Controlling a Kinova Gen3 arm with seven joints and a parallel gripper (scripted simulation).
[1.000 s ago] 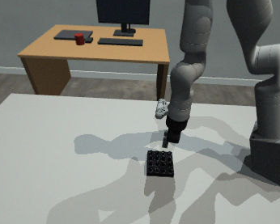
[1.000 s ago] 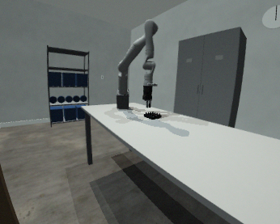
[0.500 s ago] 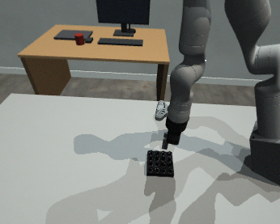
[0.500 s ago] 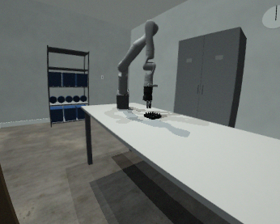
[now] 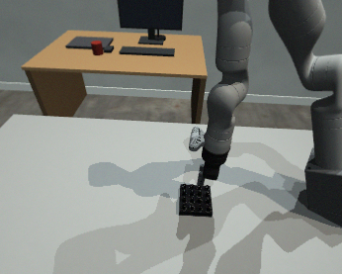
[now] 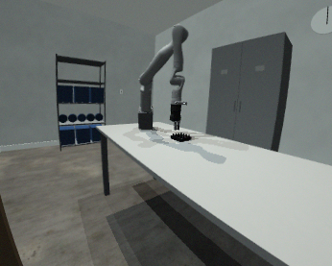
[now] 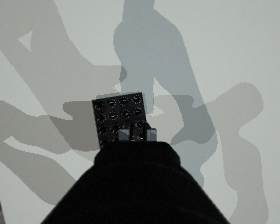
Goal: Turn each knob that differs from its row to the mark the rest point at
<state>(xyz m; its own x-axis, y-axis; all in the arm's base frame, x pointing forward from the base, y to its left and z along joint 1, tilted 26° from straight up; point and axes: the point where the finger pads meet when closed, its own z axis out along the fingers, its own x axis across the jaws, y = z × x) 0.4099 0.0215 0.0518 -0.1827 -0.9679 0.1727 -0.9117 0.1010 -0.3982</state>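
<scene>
Grey walls enclose a room where a tall dark-grey two-door cabinet [image 6: 249, 92] and a black metal shelf rack [image 6: 81, 61] with blue bins stand well off, out of the work's way. A long white rectangular table [image 5: 47, 189] [image 6: 257, 188] [image 7: 250, 30] fills the foreground. From its three o'clock edge in the top view, the grey jointed arm [image 5: 225, 100] [image 6: 158, 65] reaches over. The flat square black knob box [image 5: 196, 215] [image 6: 180, 139] [image 7: 119, 92] rests at about five o'clock from that view's centre. Its black two-finger claw [image 5: 201, 175] [image 6: 177, 126] [image 7: 137, 128] hangs at the box's twelve o'clock side, partly open with nothing between the fingers. In the wrist view the fingers and black housing hide some knobs. The white marker lines are too small to read, so which knobs are done or left cannot be told; likely the next move is lining up over one.
</scene>
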